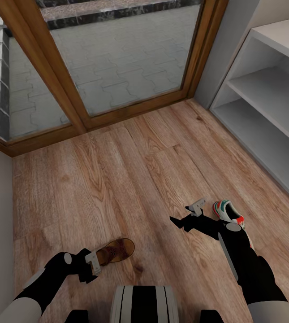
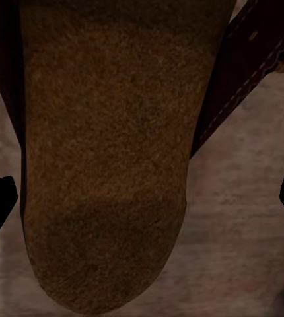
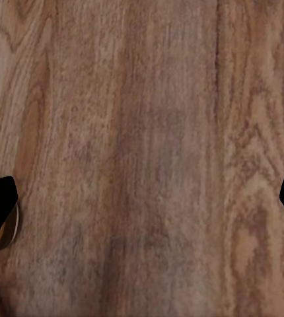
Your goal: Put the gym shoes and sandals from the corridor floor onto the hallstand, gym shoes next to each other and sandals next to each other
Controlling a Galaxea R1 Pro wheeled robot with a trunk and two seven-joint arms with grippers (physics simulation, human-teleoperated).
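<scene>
While the left tool (image 1: 92, 264) hangs spread wide over a sandal's (image 1: 115, 250) heel end, nothing is gripped; it needs to drop squarely and pinch the sole's sides, not the loose strap (image 2: 248, 72). Farther out, the right tool (image 1: 193, 214) sits open over bare corridor floor (image 1: 117, 179), a gym shoe (image 1: 228, 212) just beside it. Beyond, the hallstand's (image 1: 269, 98) shelves wait.

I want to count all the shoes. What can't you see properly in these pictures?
- Gym shoe, head view: its front part is hidden behind the right arm.
- Sandal, head view: its heel end is covered by the left end effector.
- Sandal, left wrist view: cut off by the picture's edges.
- Hallstand, head view: cut off at the right edge.
</scene>
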